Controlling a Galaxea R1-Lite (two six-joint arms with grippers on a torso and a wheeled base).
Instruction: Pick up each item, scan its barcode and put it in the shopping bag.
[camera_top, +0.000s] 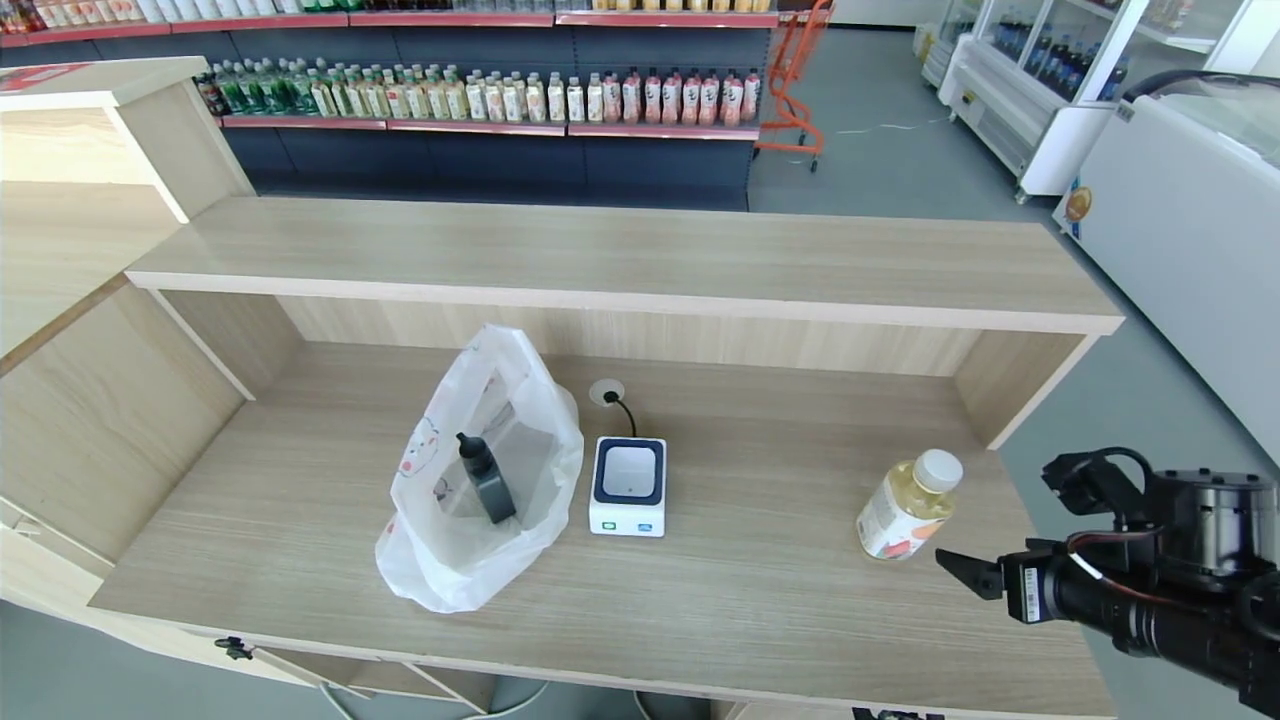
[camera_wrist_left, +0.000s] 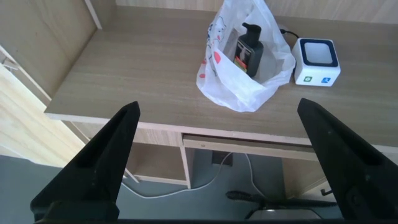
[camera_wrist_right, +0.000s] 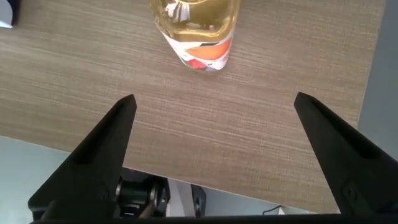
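The light wood-grain counter (camera_top: 760, 600) carries a white plastic shopping bag (camera_top: 440, 560), mouth open, holding a black pump bottle (camera_top: 487, 480) nozzle-up. Beside the bag sits a white square scanner (camera_top: 628, 486). A clear yellow drink bottle (camera_top: 908, 505) stands near the counter's right end, long axis vertical, white cap uppermost. Right gripper (camera_wrist_right: 214, 98) hovers just short of it, jaws wide, empty. Left gripper (camera_wrist_left: 217, 106): jaws wide, empty.

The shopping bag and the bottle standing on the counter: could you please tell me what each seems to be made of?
Shopping bag: thin white plastic film with a slight gloss, it seems; it crumples in soft folds and looks half see-through.
Bottle: probably clear, shiny plastic, since yellowish liquid shows through the wall; its white cap looks like matte plastic.
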